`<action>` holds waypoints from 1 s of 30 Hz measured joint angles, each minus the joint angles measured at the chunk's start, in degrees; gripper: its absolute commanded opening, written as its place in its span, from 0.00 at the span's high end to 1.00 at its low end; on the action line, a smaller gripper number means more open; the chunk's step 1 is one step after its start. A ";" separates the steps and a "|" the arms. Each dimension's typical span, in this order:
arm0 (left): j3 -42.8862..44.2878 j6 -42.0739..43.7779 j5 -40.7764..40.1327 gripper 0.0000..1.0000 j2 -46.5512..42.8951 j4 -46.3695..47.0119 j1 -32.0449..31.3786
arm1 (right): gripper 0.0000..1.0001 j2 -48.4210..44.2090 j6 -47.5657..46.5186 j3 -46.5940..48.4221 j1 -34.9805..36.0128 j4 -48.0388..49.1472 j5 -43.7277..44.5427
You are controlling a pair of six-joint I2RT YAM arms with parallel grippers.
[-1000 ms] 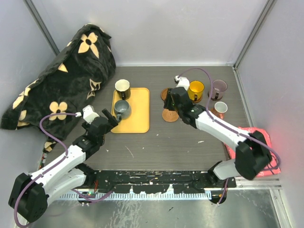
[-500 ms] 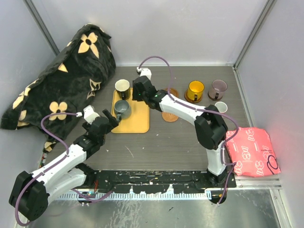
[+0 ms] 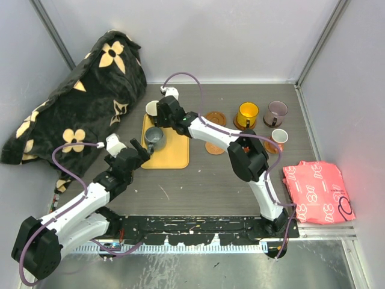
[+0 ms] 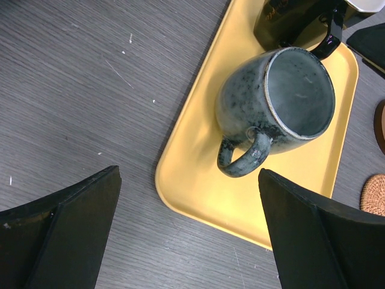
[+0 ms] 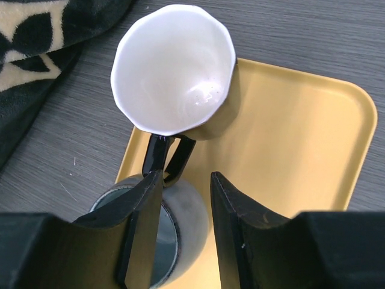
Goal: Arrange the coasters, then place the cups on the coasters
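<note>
A: On the tray point(image 3: 175, 155), far-left corner, the black cup point(image 5: 174, 66) is seen upright, cream inside. Just nearer on the same tray the grey cup point(image 4: 277, 102) is set upright, with its grip turned toward the left arm.
B: State of right gripper point(image 5: 185, 180)?
A: It is reached across from the right side and held over the black cup's handle point(image 5: 170, 158). The fingers are parted narrowly, one to either side of the handle. A gap is visible and nothing is pinched. Contact with the handle can't be told.
B: And left gripper point(image 4: 187, 174)?
A: Spread wide, held over the tabletop point(image 4: 72, 90) at the tray's near-left corner, pointed at the grey cup. Nothing is touched.
B: Coasters?
A: A far coaster point(image 3: 215, 118) and a near coaster point(image 3: 215, 147) are seen bare, right of the tray. Further right, yellow cup point(image 3: 247, 113), purple cup point(image 3: 277, 111) and white cup point(image 3: 279, 136) are grouped, well apart from the tray.
</note>
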 measured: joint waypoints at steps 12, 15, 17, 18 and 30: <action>0.00 -0.02 0.00 0.02 0.31 0.00 0.00 | 0.56 2.73 -0.17 2.54 1.05 0.09 -0.63; 0.00 -0.02 0.02 0.02 0.42 0.00 0.00 | 0.56 3.26 -0.28 3.15 1.25 -0.02 -0.63; 0.00 -0.02 0.04 0.02 0.52 0.02 0.00 | 0.56 3.69 -0.35 3.87 1.31 -0.04 -0.70; 0.00 -0.02 0.04 0.02 0.57 0.00 0.00 | 0.56 3.89 -0.35 4.13 1.33 -0.09 -0.70; 0.00 -0.02 0.24 0.02 0.63 0.02 0.00 | 0.57 4.92 -1.27 5.03 1.44 -1.88 3.39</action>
